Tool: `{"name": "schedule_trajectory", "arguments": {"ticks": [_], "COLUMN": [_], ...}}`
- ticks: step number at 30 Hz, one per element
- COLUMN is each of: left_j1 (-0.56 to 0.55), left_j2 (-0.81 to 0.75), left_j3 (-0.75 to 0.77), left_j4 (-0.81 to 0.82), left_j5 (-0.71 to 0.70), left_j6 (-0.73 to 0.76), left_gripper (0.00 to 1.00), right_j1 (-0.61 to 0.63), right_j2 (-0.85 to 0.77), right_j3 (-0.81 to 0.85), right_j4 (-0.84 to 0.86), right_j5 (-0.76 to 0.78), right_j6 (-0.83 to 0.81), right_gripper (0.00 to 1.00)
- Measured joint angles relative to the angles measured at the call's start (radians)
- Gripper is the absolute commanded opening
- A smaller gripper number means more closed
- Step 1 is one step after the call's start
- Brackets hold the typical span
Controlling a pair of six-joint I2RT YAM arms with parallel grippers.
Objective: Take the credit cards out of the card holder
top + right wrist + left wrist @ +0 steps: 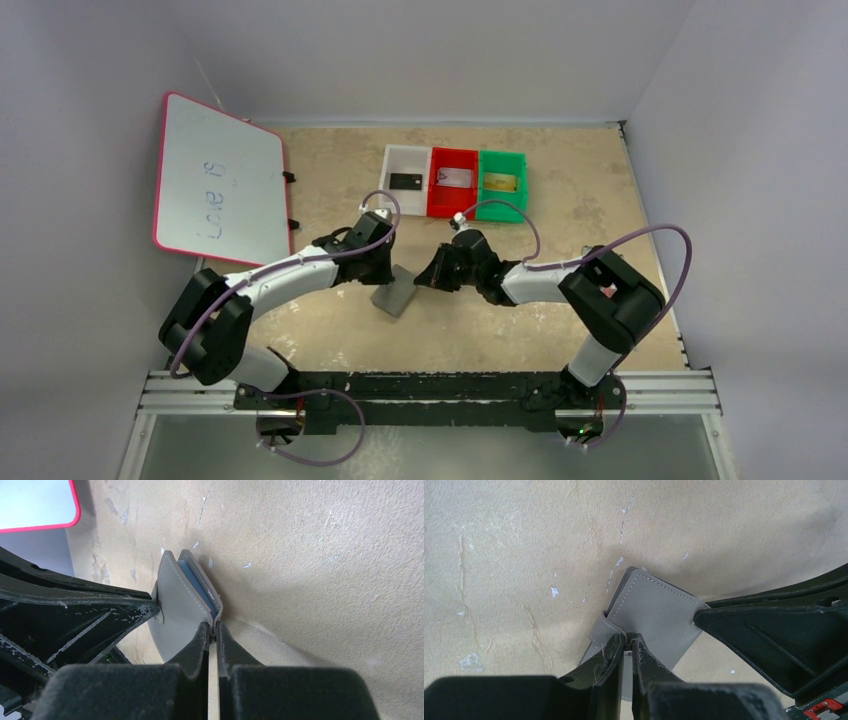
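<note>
The grey card holder (397, 292) hangs folded over the middle of the table, held between both arms. My left gripper (630, 639) is shut on its near edge by the strap. On the opposite side, my right gripper (213, 626) is shut on the rim of one flap of the card holder (180, 610), where blue lining shows between the leaves. The credit cards lie apart at the back: a black one (404, 181), a silvery one (455, 177) and a gold one (500, 182), one in each tray.
A white tray (392, 160), a red tray (452, 156) and a green tray (502, 158) stand side by side at the back. A red-rimmed whiteboard (215, 180) leans at the far left. Grey walls close in the tan table.
</note>
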Motion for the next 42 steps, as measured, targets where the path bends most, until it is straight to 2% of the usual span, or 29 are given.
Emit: {"name": "schedule_trajectory", "arguments": {"ticks": [7, 8, 9, 12, 13, 14, 15, 16, 19, 23, 33, 42], "left_j1": [0.017, 0.024, 0.031, 0.037, 0.032, 0.023, 0.009, -0.008, -0.054, -0.063, -0.081, -0.098], "left_j2": [-0.011, -0.014, -0.016, -0.017, -0.018, -0.019, -0.019, -0.019, -0.014, 0.006, 0.096, 0.146], "left_j3": [-0.004, -0.005, -0.007, -0.010, -0.011, -0.010, -0.008, -0.004, 0.027, 0.056, 0.104, 0.122], "left_j4": [-0.010, -0.017, -0.017, -0.017, -0.017, -0.018, -0.021, -0.029, -0.061, -0.065, -0.085, -0.159], "left_j5": [0.004, 0.001, 0.002, 0.006, 0.005, 0.000, -0.010, -0.019, -0.054, -0.078, -0.076, -0.152], "left_j6": [0.004, 0.010, 0.013, 0.033, 0.040, 0.049, 0.057, 0.065, 0.095, 0.106, 0.159, 0.168], "left_gripper": [0.00, 0.05, 0.18, 0.44, 0.43, 0.34, 0.30, 0.31, 0.49, 0.55, 0.56, 0.48], "right_j1": [-0.004, -0.010, -0.014, -0.019, -0.021, -0.021, -0.021, -0.021, -0.021, -0.021, -0.021, -0.022], "right_j2": [0.000, 0.001, 0.001, 0.001, 0.001, 0.001, 0.001, 0.001, 0.001, 0.001, 0.003, 0.007], "right_j3": [-0.001, -0.003, -0.005, -0.006, -0.006, -0.006, -0.005, -0.005, -0.005, -0.003, 0.008, 0.013], "right_j4": [-0.013, -0.026, -0.036, -0.043, -0.044, -0.046, -0.048, -0.048, -0.051, -0.055, -0.071, -0.080], "right_j5": [0.008, 0.009, 0.009, 0.008, 0.008, 0.008, 0.008, 0.008, 0.008, 0.008, 0.008, 0.010], "right_j6": [-0.005, -0.006, -0.007, -0.014, -0.017, -0.019, -0.021, -0.023, -0.024, -0.024, -0.031, -0.032], "right_gripper": [0.00, 0.00, 0.00, 0.00, 0.00, 0.00, 0.00, 0.00, 0.00, 0.00, 0.00, 0.00]}}
